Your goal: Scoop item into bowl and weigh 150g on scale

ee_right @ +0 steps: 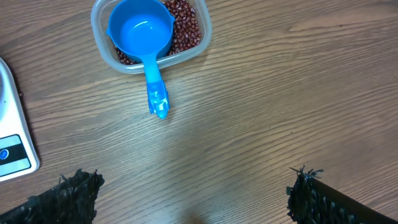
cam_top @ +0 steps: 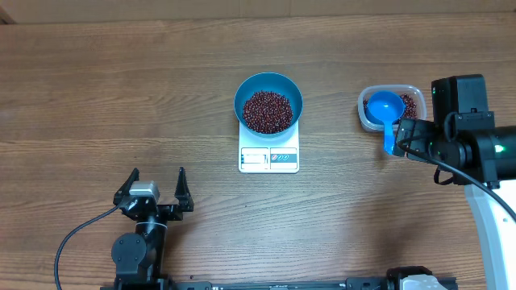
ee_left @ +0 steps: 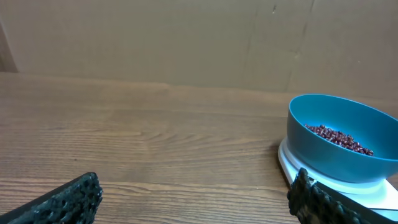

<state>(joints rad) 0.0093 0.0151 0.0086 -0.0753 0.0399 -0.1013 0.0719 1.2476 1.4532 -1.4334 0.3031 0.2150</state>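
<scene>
The blue bowl point(cam_top: 268, 84) stands on the white scale point(cam_top: 268, 159) at mid-table, with a layer of red-brown beans point(cam_top: 268, 111) inside. In the left wrist view the bowl point(ee_left: 333, 158) and its beans point(ee_left: 339, 138) sit on the scale point(ee_left: 285, 160) ahead to the right. My left gripper point(cam_top: 157, 173) point(ee_left: 198, 186) is open and empty near the front edge, well short of the scale. My right gripper point(ee_right: 196, 180) hovers open over bare wood, with nothing between its fingers. The scale's corner point(ee_right: 9, 124) shows at that view's left.
A clear plastic tub point(cam_top: 413, 90) point(ee_right: 124, 64) to the right of the scale holds more beans point(ee_right: 186, 28). A blue scoop point(cam_top: 385, 109) point(ee_right: 142, 28) rests in it, its handle sticking out toward the front. The right arm point(cam_top: 459, 141) is just right of the tub.
</scene>
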